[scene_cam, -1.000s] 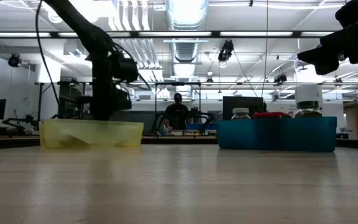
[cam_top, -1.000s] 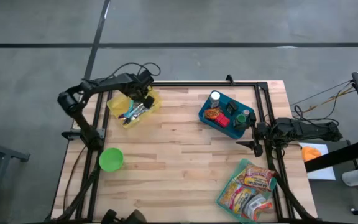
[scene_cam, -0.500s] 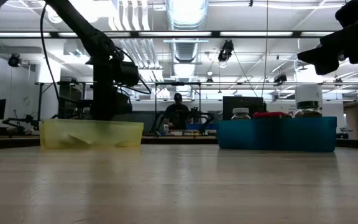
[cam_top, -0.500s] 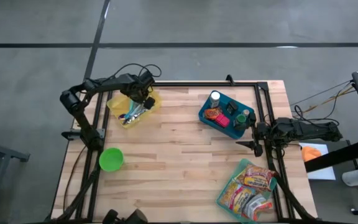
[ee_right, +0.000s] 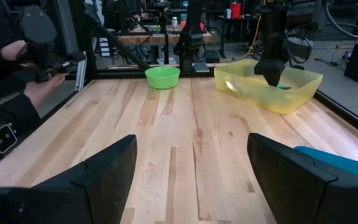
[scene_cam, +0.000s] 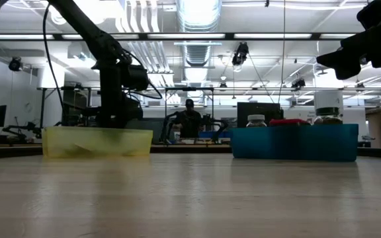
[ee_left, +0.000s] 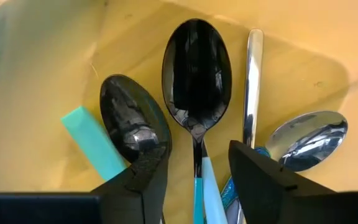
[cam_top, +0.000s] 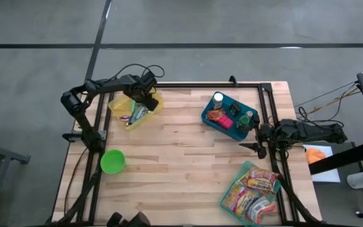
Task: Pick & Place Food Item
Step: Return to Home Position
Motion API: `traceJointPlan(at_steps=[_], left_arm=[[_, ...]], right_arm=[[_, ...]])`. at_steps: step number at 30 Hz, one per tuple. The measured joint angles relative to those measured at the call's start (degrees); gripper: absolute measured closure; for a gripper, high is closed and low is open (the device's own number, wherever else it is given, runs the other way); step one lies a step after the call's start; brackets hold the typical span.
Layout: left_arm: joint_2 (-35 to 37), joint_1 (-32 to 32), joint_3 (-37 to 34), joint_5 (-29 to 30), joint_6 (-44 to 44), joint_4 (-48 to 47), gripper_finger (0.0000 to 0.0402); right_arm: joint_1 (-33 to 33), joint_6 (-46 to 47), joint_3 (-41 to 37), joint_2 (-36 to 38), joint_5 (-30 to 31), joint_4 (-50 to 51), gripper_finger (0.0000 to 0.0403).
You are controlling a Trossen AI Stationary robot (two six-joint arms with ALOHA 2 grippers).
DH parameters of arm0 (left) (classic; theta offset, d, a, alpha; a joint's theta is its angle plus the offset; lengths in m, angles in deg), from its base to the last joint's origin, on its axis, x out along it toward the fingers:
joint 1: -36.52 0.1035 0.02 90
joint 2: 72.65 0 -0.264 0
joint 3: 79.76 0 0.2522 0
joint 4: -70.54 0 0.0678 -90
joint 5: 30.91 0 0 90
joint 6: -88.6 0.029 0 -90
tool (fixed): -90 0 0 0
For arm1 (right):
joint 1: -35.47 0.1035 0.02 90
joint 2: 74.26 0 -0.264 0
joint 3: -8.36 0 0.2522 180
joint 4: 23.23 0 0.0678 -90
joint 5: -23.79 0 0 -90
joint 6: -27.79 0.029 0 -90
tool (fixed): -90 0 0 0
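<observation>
Spoon point(ee_left: 196, 74), dark, lies in yellow bin point(cam_top: 117, 104) among other spoons point(ee_left: 306, 138); left gripper point(ee_left: 197, 153) hangs just above, open and empty. Right gripper point(ee_right: 191, 147), wide open and empty, sits near right edge of table point(cam_top: 181, 157).

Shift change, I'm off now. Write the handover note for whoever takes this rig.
Left claw: open, empty, low over the spoons in the yellow bin.
Right claw: open, empty, at the table's right edge beside the blue bin.
Done: the spoons lie in the yellow bin.
Left: bring the left arm home.
Also on the table: green bowl, snack packets.
</observation>
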Motion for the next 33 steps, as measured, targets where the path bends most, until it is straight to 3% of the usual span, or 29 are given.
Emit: traceJointPlan(at_steps=[12,21,27,33], left_arm=[[0.6,-0.2,0.0,0.0,0.5,0.0,0.0223],[7.5,-2.6,0.0,1.0,2.3,0.0,0.0223],[15.6,-7.9,0.0,1.2,3.0,0.8,0.0223],[25.3,-17.7,-2.4,1.1,5.2,6.7,0.0223]], right_arm=[[0.0,0.1,0.0,0.0,0.0,0.0,0.01],[0.0,0.0,0.0,0.0,0.0,0.0,0.01],[0.0,0.1,0.0,0.0,0.0,0.0,0.01],[0.0,0.1,0.0,0.0,0.0,0.0,0.01]])
